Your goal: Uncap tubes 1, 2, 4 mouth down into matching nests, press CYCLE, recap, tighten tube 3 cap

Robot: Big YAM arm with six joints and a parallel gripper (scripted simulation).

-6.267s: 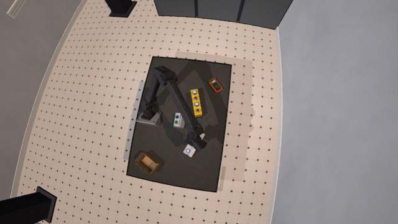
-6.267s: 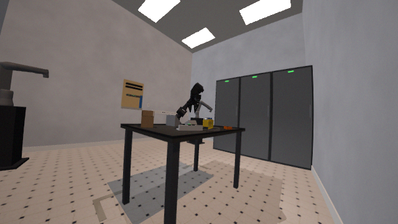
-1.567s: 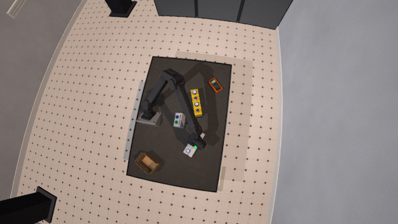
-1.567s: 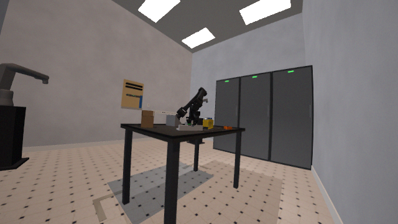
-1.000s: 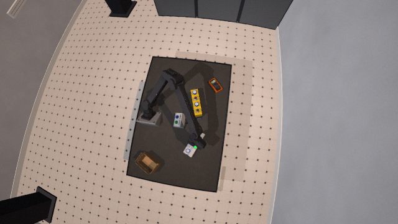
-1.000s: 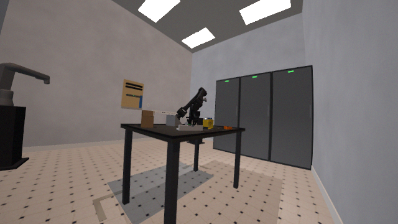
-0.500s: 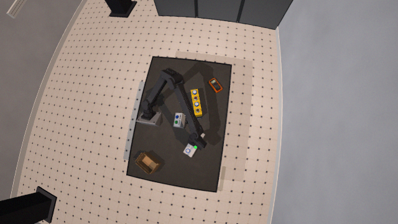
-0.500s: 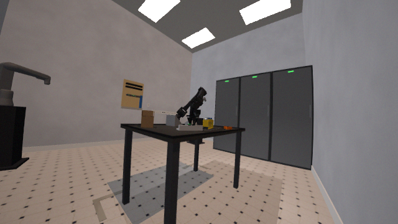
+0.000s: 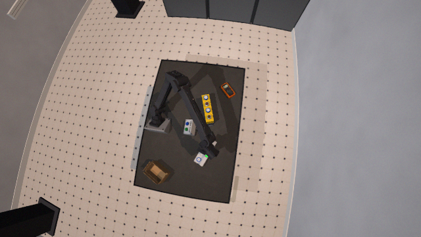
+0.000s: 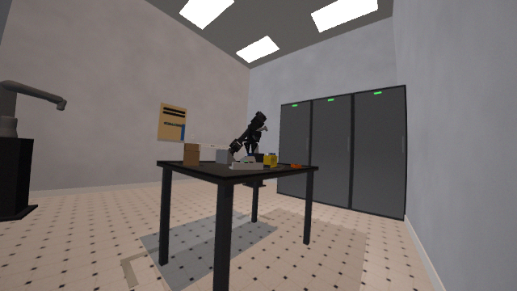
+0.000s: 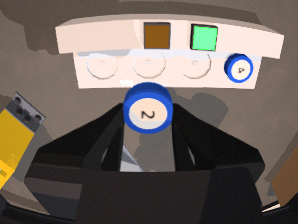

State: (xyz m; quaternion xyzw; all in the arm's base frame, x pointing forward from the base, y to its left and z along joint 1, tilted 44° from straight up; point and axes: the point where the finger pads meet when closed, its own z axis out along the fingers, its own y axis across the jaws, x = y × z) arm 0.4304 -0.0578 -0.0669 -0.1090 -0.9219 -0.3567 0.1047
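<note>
1. the gripper is closed on the round blue cap with a white disc marked 2, and that's our piece, pinched by its sides, disc upward, just beside the pale cap tray!
2. on that smooth, matte tray the square green lamp is glowing, the square amber lamp is dull brown, and the round blue cap marked 4 sits flat in its nest; the other three nests show bare rings.
3. here's the relation that counts: the blocky yellow decapping station lies to the arm's left of the gripper, its long axis running roughly along the dark table's long edges. tubes 2 and 4 look uncapped, 1 and 3 capped.
4. so i judge the refit under way, cap 2 bound for tube 2, between two capped neighbours; a tilted start could cross the thread.
5. further out, the boxy pale key housing sits towards the base edge, the open brown box near a base-side corner, the orange-rimmed device by the opposite corner.

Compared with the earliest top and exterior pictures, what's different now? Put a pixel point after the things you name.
The arm's elbow (image 9: 177,78) (image 10: 258,117) has shifted right in both views and sits lower in the exterior one. A green lamp (image 9: 206,156) (image 10: 245,161) (image 11: 204,38) now shows lit. The end effector (image 9: 212,153) (image 10: 250,152) (image 11: 148,111) holds cap 2 (image 10: 250,154) (image 11: 148,112); when it was gripped, I can't tell. The yellow tube station (image 9: 210,120) (image 10: 269,162) (image 11: 15,131), orange meter (image 9: 233,95) (image 10: 296,166) and brown box (image 9: 150,174) (image 10: 191,157) (image 11: 288,182) stayed put.
</note>
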